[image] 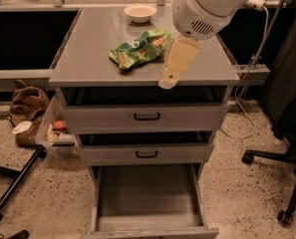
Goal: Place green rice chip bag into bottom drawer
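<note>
The green rice chip bag (139,48) lies crumpled on the grey cabinet top (92,59), near its middle. The bottom drawer (148,198) is pulled open below, its flat grey floor bare. My gripper (173,67) hangs from the white arm at the upper right, just right of the bag and over the cabinet's front edge. It holds nothing that I can see.
A pale round bowl (140,12) stands at the back of the cabinet top. Two shallower drawers (146,116) with black handles are slightly open. A brown bag (27,103) and a plastic bin (55,131) sit on the floor at left; an office chair base (277,163) at right.
</note>
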You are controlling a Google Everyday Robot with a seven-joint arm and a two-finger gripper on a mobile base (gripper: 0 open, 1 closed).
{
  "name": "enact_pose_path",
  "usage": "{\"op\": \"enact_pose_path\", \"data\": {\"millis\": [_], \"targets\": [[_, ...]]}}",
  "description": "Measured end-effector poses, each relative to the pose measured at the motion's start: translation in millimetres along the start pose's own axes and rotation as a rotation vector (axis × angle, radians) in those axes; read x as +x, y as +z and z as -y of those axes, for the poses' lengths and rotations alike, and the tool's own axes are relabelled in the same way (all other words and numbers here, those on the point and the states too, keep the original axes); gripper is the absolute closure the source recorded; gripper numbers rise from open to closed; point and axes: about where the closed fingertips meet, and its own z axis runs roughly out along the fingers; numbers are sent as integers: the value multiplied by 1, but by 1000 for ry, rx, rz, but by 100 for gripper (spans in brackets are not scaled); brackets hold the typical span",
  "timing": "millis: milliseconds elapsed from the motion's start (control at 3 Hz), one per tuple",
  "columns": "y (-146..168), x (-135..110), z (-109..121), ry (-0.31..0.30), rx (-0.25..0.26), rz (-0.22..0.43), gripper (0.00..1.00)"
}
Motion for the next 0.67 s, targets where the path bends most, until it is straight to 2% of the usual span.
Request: {"op": "enact_pose_path", "data": {"millis": [333,667], "targets": [[3,0,1,6,8,1,0],[23,-2,23,2,52,27,0]]}}
